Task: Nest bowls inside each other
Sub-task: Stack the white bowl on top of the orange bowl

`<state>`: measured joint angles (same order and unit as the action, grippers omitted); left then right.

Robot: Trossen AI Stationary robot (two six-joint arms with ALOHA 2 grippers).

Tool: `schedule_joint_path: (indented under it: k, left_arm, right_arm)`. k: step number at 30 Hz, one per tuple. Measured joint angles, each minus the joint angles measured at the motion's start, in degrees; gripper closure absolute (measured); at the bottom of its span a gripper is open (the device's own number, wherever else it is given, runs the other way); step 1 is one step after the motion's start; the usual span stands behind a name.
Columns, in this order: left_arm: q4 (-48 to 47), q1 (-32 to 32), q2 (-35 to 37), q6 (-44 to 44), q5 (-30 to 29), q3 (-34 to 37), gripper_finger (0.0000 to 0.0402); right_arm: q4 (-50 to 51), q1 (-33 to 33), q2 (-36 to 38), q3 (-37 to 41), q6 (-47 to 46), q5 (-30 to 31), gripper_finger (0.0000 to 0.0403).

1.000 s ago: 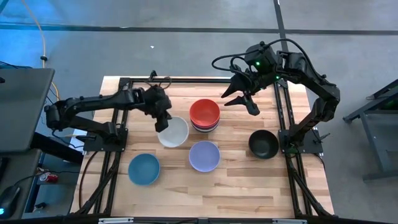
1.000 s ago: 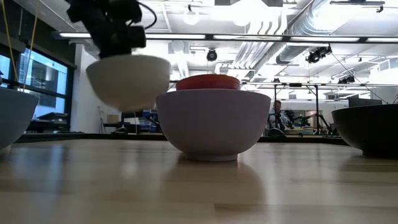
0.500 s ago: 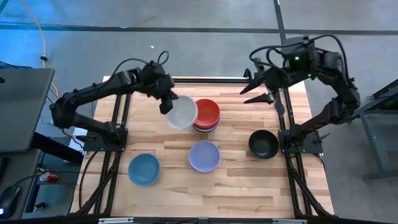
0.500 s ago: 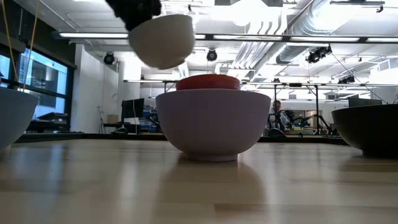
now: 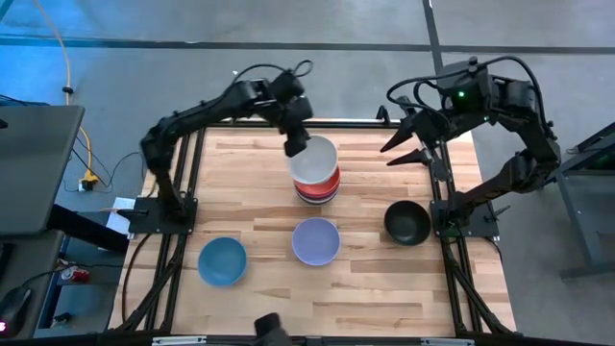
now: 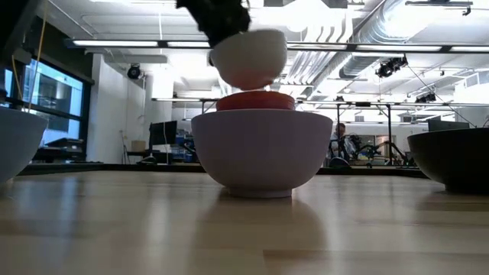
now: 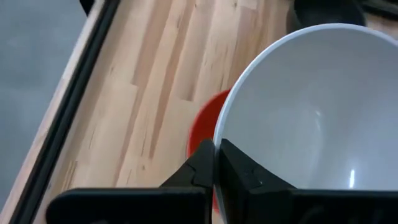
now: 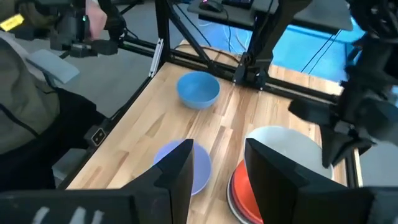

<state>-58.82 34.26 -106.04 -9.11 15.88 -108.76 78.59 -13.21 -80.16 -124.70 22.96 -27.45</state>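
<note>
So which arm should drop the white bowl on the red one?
Left. Its tool already grips the white bowl by the rim, right above the red bowl. The right tool is open and empty, off near the table's far right edge.

Even, bright overhead light; ceiling strip lights (image 6: 191, 43) show in low view, blue window glow at left. Soft shadows on counter (image 5: 250, 207). Faint sheen inside white bowl (image 7: 323, 118). Low view foreground wood is soft. Left wrist view slightly blurred close-up.
</note>
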Motion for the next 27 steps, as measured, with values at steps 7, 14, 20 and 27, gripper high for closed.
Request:
schedule_joint_path:
  k: [7, 14, 20, 27]
  left_arm:
    - [-9.1, 0.0, -11.6, -1.7, 0.1, -13.1, 0.0401]
    - [-11.2, 0.0, -16.0, -2.1, 0.0, -15.5, 0.0401]
    - [-12.0, 0.0, -17.0, -2.4, 0.0, -15.5, 0.0401]
    - [-10.2, -0.3, -17.0, -3.2, 0.0, -12.4, 0.0401]
  right_arm:
    - [1.9, 0.0, 0.0, 0.0, 0.3, 0.1, 0.0265]
    - [2.7, 0.0, 0.0, 0.0, 1.5, 0.0, 0.0265]
    - [2.7, 0.0, 0.0, 0.0, 1.6, -0.2, 0.0265]
    - [2.7, 0.6, 0.0, 0.0, 1.3, -0.3, 0.0265]
